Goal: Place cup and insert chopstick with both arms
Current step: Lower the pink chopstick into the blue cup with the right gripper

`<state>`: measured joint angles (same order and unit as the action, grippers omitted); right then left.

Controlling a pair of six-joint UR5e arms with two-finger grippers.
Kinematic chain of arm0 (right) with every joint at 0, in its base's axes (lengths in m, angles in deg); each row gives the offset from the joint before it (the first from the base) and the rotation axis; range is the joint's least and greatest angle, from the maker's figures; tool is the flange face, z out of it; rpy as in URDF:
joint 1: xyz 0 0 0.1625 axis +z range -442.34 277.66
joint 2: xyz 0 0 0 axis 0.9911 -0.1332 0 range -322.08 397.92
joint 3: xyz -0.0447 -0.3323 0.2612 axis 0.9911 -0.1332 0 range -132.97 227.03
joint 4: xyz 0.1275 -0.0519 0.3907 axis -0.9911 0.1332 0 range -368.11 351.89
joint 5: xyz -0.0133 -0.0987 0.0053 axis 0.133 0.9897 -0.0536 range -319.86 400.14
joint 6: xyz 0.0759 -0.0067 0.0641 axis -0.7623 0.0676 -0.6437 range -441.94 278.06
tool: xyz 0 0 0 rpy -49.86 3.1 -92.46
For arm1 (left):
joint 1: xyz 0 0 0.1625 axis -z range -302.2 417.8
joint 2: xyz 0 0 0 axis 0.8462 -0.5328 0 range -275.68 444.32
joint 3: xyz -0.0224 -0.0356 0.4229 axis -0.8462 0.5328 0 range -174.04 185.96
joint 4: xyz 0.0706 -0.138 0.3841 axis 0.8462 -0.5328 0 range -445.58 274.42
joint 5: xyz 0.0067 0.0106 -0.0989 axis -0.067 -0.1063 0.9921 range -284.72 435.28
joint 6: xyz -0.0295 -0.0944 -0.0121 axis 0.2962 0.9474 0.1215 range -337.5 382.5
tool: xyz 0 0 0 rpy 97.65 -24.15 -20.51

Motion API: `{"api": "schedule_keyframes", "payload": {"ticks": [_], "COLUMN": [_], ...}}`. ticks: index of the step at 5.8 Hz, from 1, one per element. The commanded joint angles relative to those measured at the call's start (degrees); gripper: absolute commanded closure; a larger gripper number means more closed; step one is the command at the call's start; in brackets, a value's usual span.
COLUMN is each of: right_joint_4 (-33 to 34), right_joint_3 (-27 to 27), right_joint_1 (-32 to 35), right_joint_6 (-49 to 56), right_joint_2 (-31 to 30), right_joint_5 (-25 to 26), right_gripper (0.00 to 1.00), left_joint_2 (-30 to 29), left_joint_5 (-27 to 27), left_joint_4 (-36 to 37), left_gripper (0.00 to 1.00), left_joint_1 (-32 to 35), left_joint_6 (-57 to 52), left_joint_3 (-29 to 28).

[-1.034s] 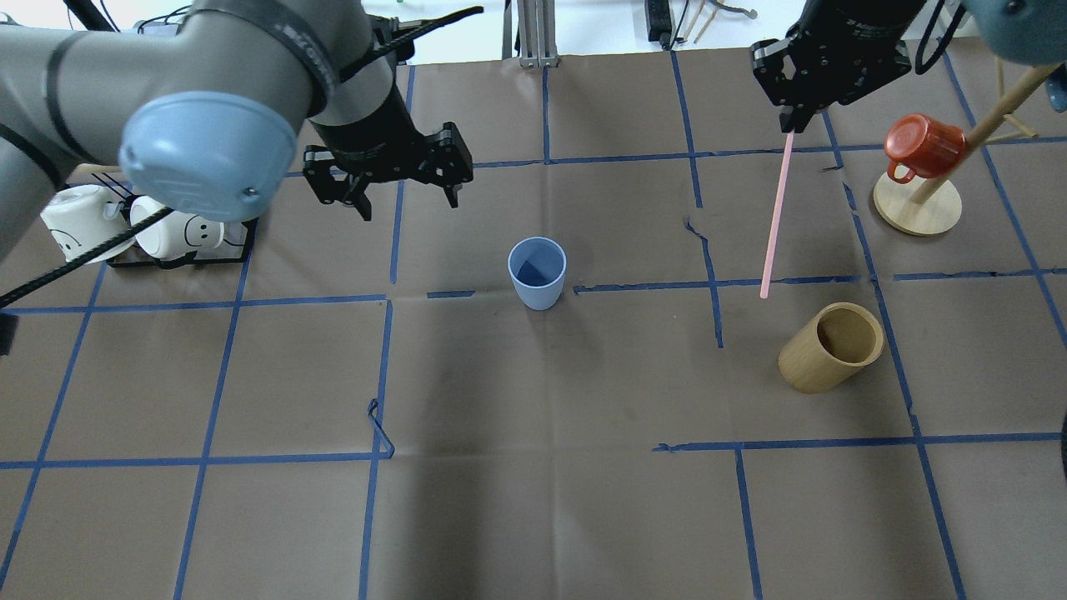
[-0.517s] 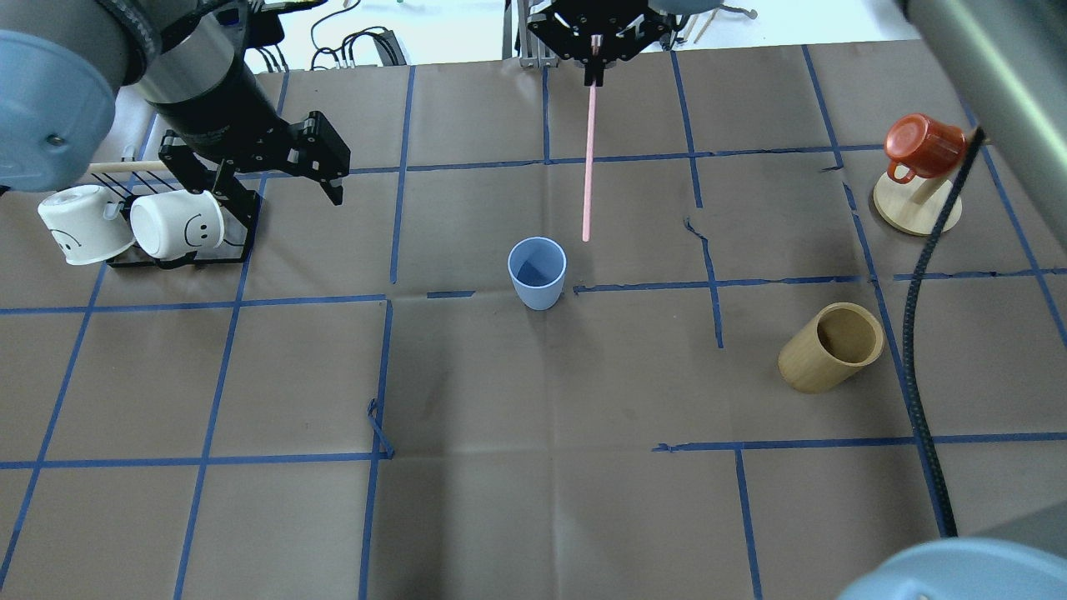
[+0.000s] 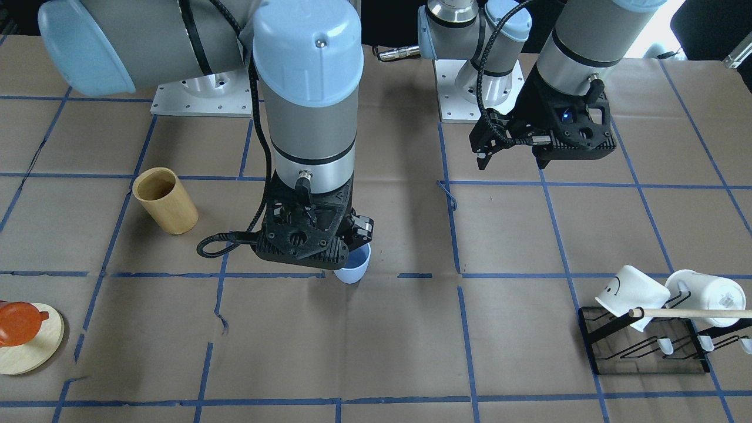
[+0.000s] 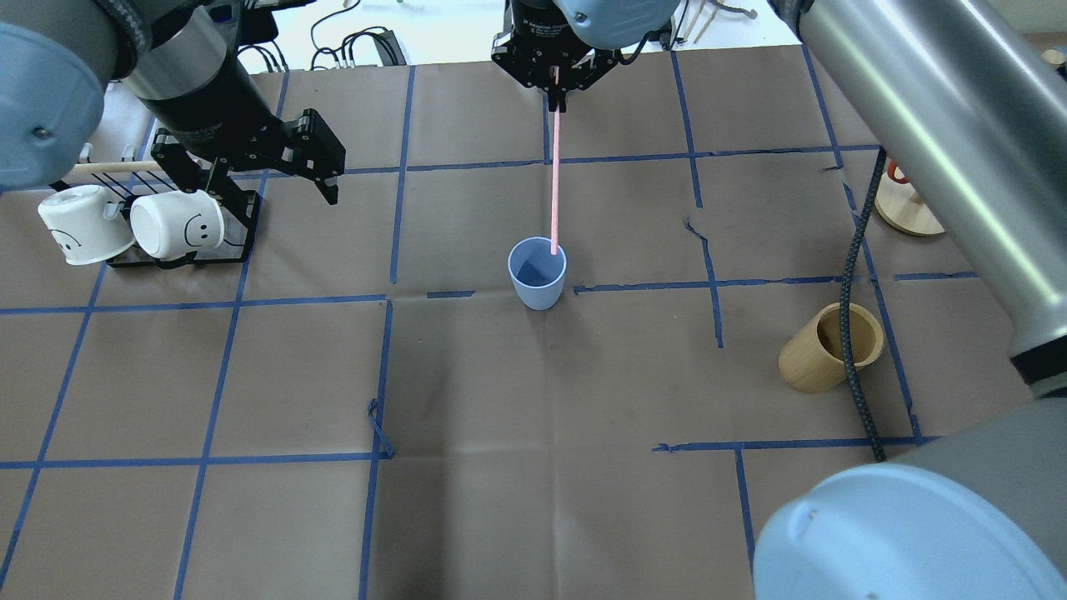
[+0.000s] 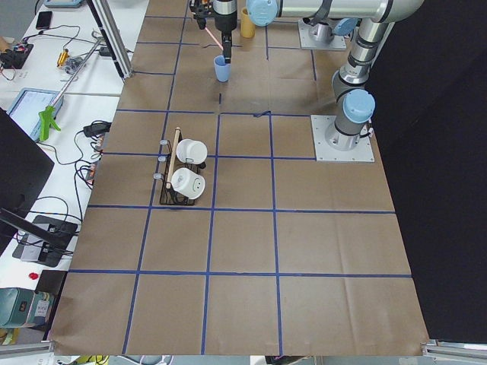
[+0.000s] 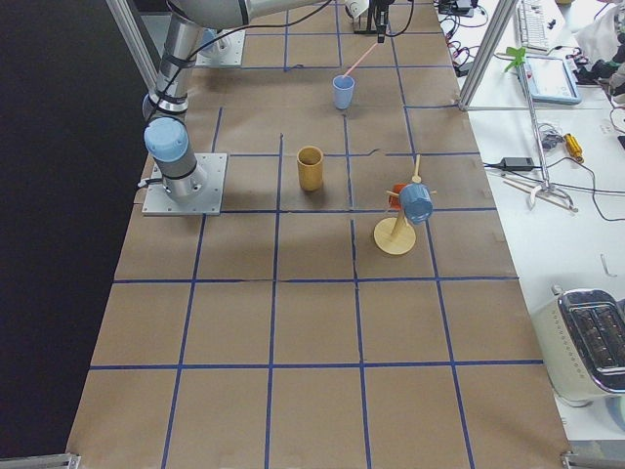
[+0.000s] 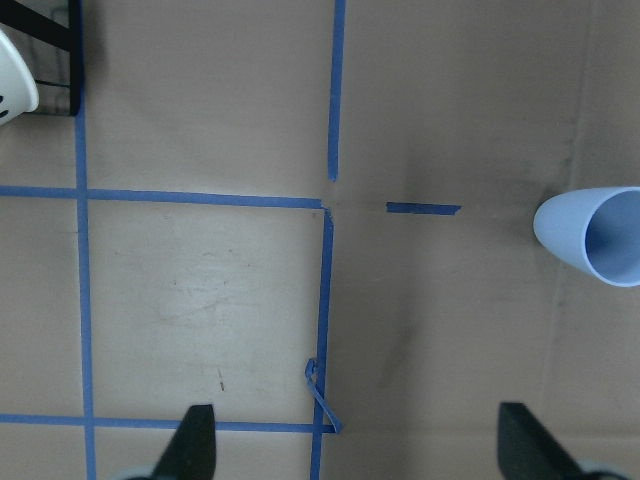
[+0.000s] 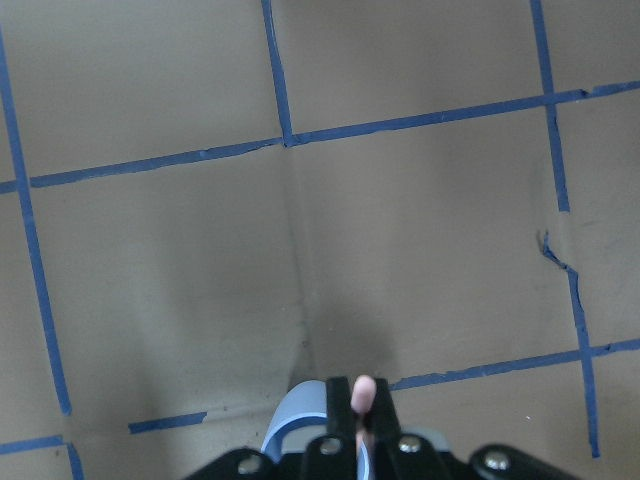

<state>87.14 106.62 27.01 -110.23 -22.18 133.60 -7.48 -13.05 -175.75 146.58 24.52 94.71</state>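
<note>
The pale blue cup (image 4: 537,273) stands upright at the table's middle; it also shows in the front view (image 3: 354,271) and the left wrist view (image 7: 595,235). My right gripper (image 4: 557,96) is high above it, shut on the top end of the pink chopstick (image 4: 554,183). The stick hangs down, and its lower tip is at the cup's far rim. I cannot tell whether the tip is inside. The right wrist view shows the stick (image 8: 364,392) between the jaws. My left gripper (image 4: 275,187) is open and empty, well to the cup's left.
A tan wooden cylinder (image 4: 829,346) stands at the right. A black rack with two white mugs (image 4: 171,225) and a wooden dowel (image 4: 108,167) sits at the left, far below and to the side of my left gripper. A mug tree's base (image 4: 904,212) shows partly behind my right arm.
My right gripper carried the chopstick left from the table's right side to above the cup. Its tip now meets the rim. My left gripper drew back left toward the mug rack and stayed open.
</note>
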Motion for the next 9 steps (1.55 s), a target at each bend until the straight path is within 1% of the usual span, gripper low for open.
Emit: {"api": "schedule_keyframes", "payload": {"ticks": [1,2,3,4,5,6,7,8,9], "right_joint_4": [6.92,9.14,9.16,9.16,9.07,8.64,5.76,-0.27,-6.51], "right_joint_3": [6.55,8.42,8.44,8.53,8.44,7.66,6.17,6.51,8.34], "right_joint_1": [0.25,1.9,2.27,2.27,2.27,1.49,0.09,-3.93,-8.93], "right_joint_6": [-1.59,-1.59,-1.51,-0.98,-0.72,-0.63,1.55,7.31,12.94], "right_joint_2": [0.34,0.42,0.51,0.69,0.6,-0.01,-2.89,-7.18,-11.92], "right_joint_5": [-0.21,-0.47,-0.56,-0.48,-0.56,-0.82,-2.13,-1.88,-2.14], "right_gripper": [0.91,0.91,0.9,0.36,0.0,0.0,0.0,0.0,0.0], "left_joint_2": [0.04,0.04,0.04,0.04,0.04,0.04,0.04,0.04,0.04], "left_joint_5": [0.0,0.0,0.0,0.0,0.0,0.0,0.0,0.0,0.0], "left_joint_4": [-0.01,-0.01,-0.01,-0.1,-0.1,-0.1,-0.1,-0.1,-0.18], "left_gripper": [0.01,0.01,0.01,0.01,0.01,0.01,0.01,0.01,0.01], "left_joint_1": [-0.09,-0.09,-0.09,-0.01,-0.01,-0.01,-0.01,-0.01,-0.01], "left_joint_6": [0.35,0.35,0.35,0.35,0.35,0.35,0.44,0.35,0.35], "left_joint_3": [0.02,0.02,0.02,0.02,0.02,0.02,0.02,0.02,0.11]}}
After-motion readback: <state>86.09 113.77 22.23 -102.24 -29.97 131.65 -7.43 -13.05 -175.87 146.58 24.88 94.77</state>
